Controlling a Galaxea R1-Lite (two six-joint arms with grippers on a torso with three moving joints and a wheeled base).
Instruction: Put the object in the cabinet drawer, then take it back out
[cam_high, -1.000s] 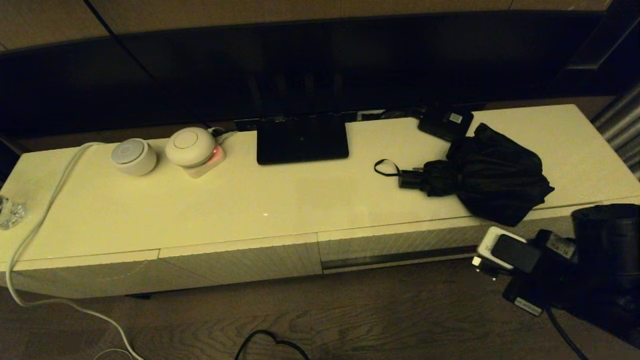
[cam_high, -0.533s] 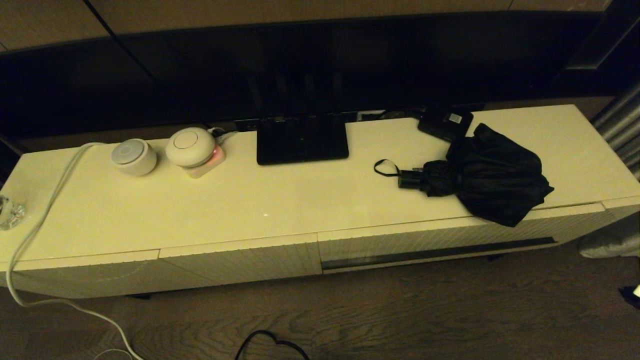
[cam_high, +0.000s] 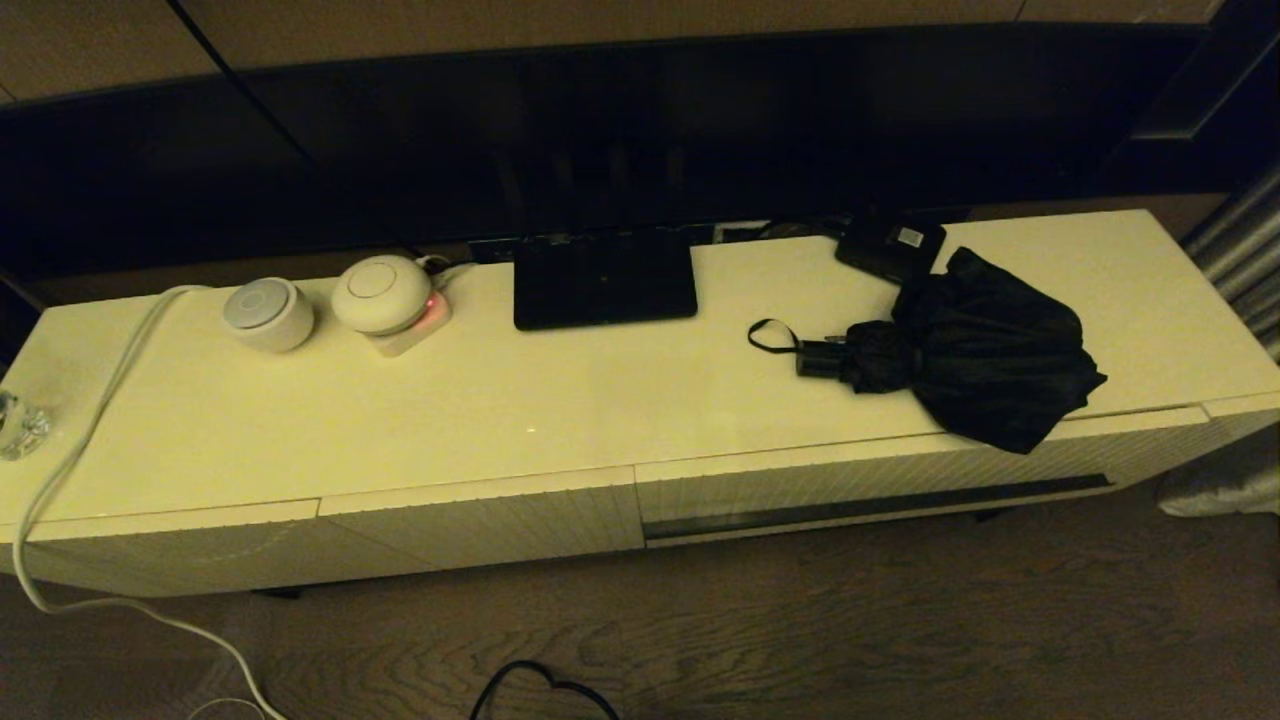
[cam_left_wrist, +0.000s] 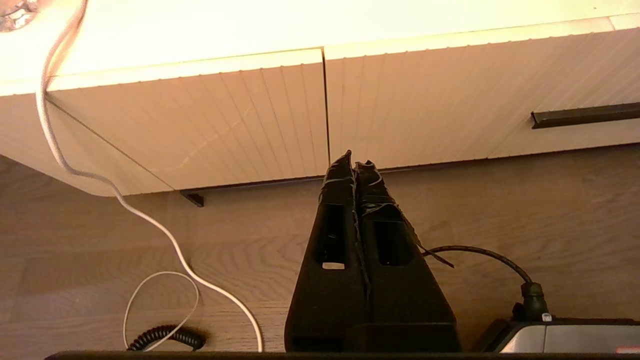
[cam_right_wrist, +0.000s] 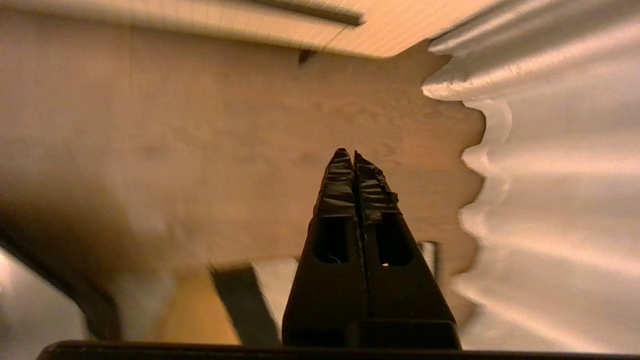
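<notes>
Both grippers hang low over the wooden floor in front of the cabinet, and neither shows in the head view. The left gripper (cam_left_wrist: 354, 162) has its fingers pressed together on nothing, its tips before the seam between two ribbed cream fronts. The right gripper (cam_right_wrist: 348, 156) is likewise pressed together and empty, over bare floor beside a pale curtain (cam_right_wrist: 550, 175).

On the cabinet top (cam_high: 560, 400) the black umbrella (cam_high: 975, 345) lies toward the right end, its bunched fabric reaching the front edge and overhanging it a little, its short handle and wrist loop pointing left. A small black box (cam_high: 890, 245) with a white label sits just behind it. The drawer (cam_high: 900, 475) below the umbrella is closed, its dark slot running along the lower edge. Farther left stand a black screen base (cam_high: 604, 278), two round white devices (cam_high: 325, 300) and a white cable (cam_high: 90, 420) that trails off the top to the floor.
</notes>
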